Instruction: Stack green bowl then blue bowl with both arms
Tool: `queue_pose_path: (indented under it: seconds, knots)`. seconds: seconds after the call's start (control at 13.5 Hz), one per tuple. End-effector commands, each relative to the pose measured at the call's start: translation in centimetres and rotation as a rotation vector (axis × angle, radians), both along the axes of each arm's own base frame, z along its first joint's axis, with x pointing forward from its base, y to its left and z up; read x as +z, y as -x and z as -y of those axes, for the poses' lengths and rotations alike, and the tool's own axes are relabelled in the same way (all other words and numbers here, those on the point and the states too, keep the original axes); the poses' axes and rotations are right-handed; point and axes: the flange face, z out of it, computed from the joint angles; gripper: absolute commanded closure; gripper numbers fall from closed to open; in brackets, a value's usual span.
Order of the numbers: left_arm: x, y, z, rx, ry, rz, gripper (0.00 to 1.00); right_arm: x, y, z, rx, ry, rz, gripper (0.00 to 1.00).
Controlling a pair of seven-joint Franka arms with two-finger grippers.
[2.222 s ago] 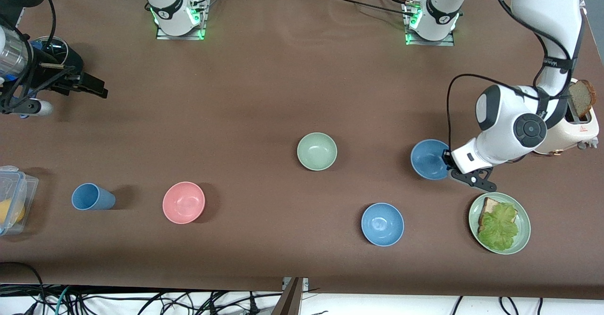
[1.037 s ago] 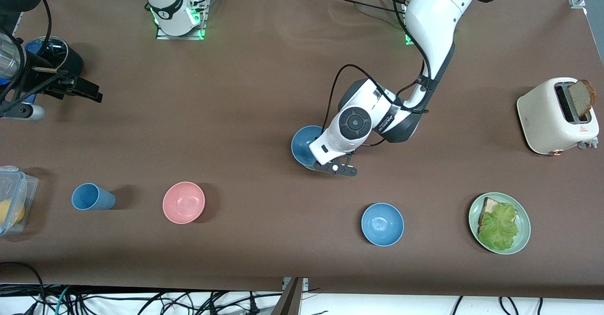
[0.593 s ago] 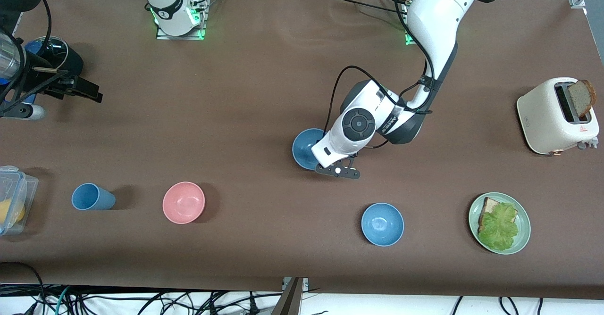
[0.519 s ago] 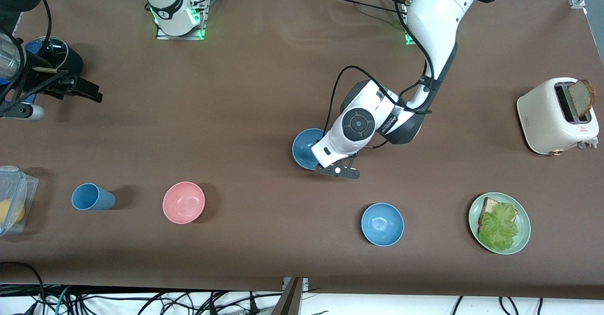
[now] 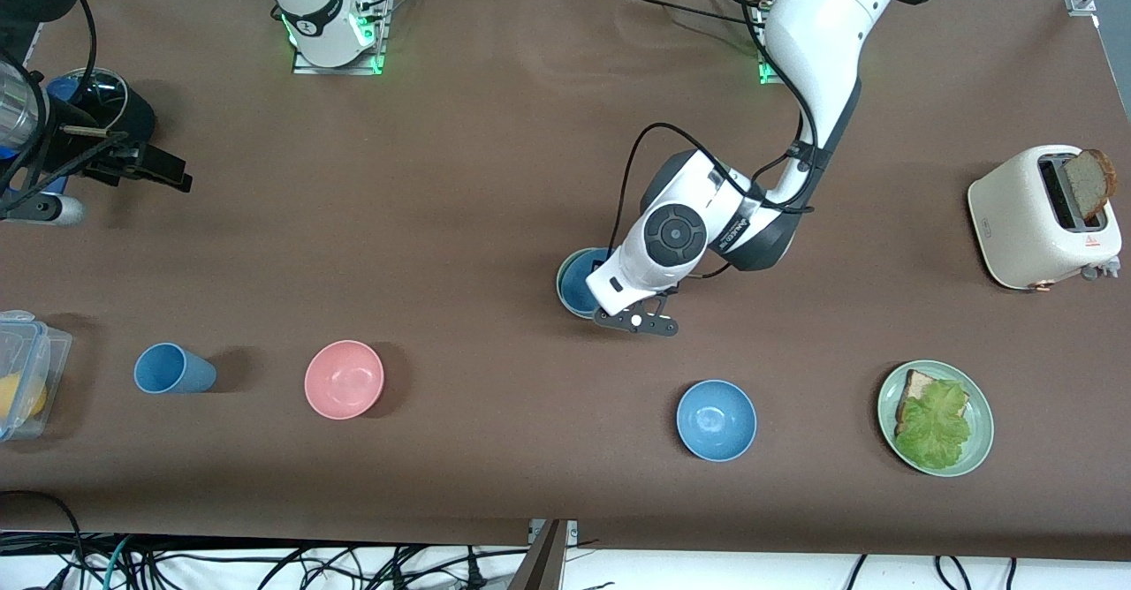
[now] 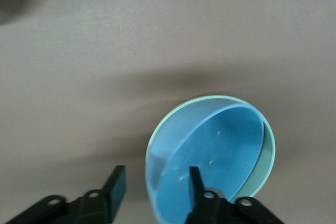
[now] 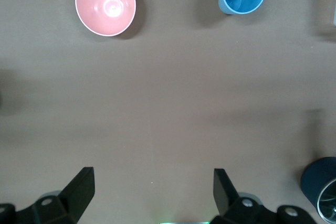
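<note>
The muted matte blue bowl [image 6: 212, 163] sits nested in the pale mint-green bowl [image 6: 269, 148] at mid-table. My left gripper [image 6: 155, 187] straddles its rim, fingers spread, one inside, one outside. My right gripper [image 7: 152, 182] waits, wide apart, over the right arm's end.

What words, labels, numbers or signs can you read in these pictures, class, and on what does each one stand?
None can be read as words.
Toaster: a small red triangle sign on its side, with no legible text.
Left arm: dark lettering on its wrist band, too small to read.
Bowls, cup and plate: no markings visible.
</note>
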Motion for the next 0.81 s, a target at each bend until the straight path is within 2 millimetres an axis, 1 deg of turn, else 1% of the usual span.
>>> queue_pose_path:
  seconds: [0.0, 0.07, 0.15, 0.3, 0.37, 0.44, 0.52, 0.59, 0.67, 0.74]
  knots:
    - [5.7, -0.3, -2.9, 0.019, -0.024, -0.021, 0.00, 0.6, -0.2, 0.0, 0.003, 0.000, 0.007, 0.00]
    - [8.1, -0.9, -5.0, 0.041, -0.033, -0.023, 0.00, 0.5, -0.2, 0.0, 0.003, 0.000, 0.005, 0.00]
    - [11.0, -1.6, -7.6, 0.075, -0.033, -0.009, 0.00, 0.5, -0.2, 0.0, 0.003, 0.000, 0.004, 0.00]
    - [15.8, -2.4, -12.4, 0.136, -0.035, 0.013, 0.00, 0.5, -0.2, 0.0, 0.003, 0.000, 0.005, 0.00]
    - [18.4, -2.8, -15.6, 0.177, -0.034, 0.025, 0.00, 0.5, -0.2, 0.0, 0.003, 0.000, 0.005, 0.00]
    - [20.9, -2.7, -18.6, 0.212, -0.040, 0.026, 0.00, 0.6, -0.2, 0.0, 0.003, 0.000, 0.007, 0.00]
    - [23.0, -2.5, -21.4, 0.247, -0.048, 0.020, 0.00, 0.6, -0.2, 0.0, 0.003, 0.000, 0.007, 0.00]
    - [24.7, -2.1, -23.5, 0.240, -0.050, 0.021, 0.00, 0.5, -0.2, 0.0, 0.003, 0.000, 0.005, 0.00]
    - [25.5, -1.6, -24.8, 0.194, -0.073, 0.010, 0.00, 0.5, -0.1, 0.0, 0.003, 0.000, 0.002, 0.00]
    - [26.9, -1.2, -27.5, 0.184, -0.082, 0.001, 0.00, 0.5, -0.1, 0.0, 0.003, 0.000, 0.002, 0.00]
